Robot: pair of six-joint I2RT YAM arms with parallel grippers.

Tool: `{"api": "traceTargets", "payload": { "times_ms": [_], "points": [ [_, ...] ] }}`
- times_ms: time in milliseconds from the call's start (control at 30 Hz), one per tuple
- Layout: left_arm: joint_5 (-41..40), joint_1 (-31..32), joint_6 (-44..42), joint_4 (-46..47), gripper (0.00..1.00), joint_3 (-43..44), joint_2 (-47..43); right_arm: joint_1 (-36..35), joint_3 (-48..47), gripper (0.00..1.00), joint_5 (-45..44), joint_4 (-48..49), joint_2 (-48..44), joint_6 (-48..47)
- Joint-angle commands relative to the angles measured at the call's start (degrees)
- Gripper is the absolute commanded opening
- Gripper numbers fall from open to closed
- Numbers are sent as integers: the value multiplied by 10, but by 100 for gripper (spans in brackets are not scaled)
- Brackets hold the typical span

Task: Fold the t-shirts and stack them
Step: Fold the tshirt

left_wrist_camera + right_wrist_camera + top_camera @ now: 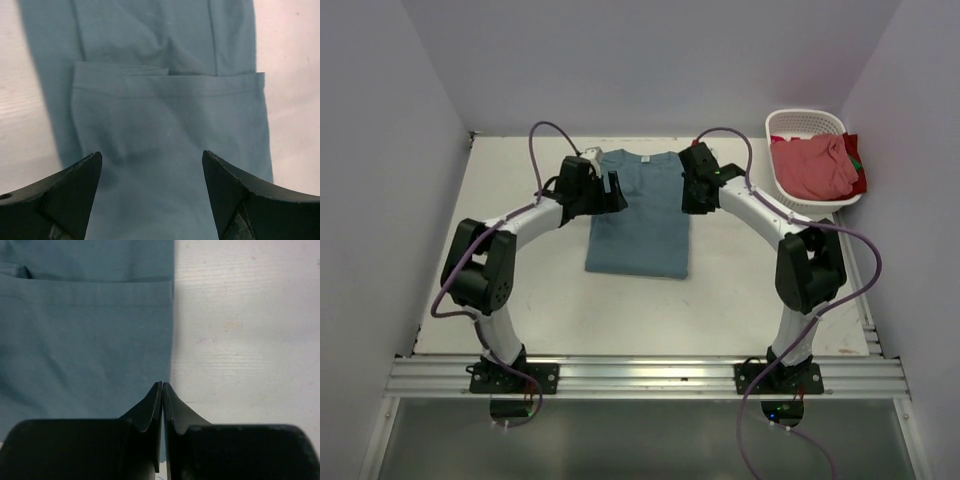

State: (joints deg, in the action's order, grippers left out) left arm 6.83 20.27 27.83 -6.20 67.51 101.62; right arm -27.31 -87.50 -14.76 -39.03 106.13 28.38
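The teal-blue t-shirt (638,215) lies flat in the middle of the table, folded into a long rectangle with its sleeves turned in and the white neck label at the far end. My left gripper (613,190) is open over the shirt's left side; in the left wrist view (152,157) the cloth (170,115) shows between the spread fingers. My right gripper (688,195) is shut at the shirt's right edge; in the right wrist view (162,384) its tips meet right at the cloth's border (85,330), and I see no cloth between them. The salmon t-shirt (815,165) lies crumpled in the basket.
The white slotted basket (805,118) stands at the far right of the table, against the right wall. Bare white table (740,280) lies in front of and beside the teal shirt. Walls close in the left, back and right sides.
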Motion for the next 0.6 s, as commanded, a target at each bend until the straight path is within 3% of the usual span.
{"api": "traceTargets", "payload": {
  "times_ms": [0, 67, 100, 200, 300, 400, 567],
  "points": [
    [146, -2, -9, 86, 82, 40, 50, 0, -8, 0, 76, 33, 8, -5],
    [201, -5, 7, 123, 64, 46, 72, 1, -10, 0, 104, 41, 23, -6],
    [249, -8, 17, 138, 44, 44, 93, 1, -10, 0, 129, 43, 29, -3],
    [277, -12, 35, 159, 22, 41, 124, 1, -7, 0, 146, 47, 43, 2],
    [209, -14, 30, 122, 11, 24, 138, 1, 2, 0, 146, 53, 50, 1],
    [99, -21, 35, 109, 8, -24, 105, 0, 15, 0, 145, 54, 51, -1],
    [60, -36, 48, 147, 4, -94, 92, 1, 20, 0, 146, 57, 49, -2]
  ]
}}
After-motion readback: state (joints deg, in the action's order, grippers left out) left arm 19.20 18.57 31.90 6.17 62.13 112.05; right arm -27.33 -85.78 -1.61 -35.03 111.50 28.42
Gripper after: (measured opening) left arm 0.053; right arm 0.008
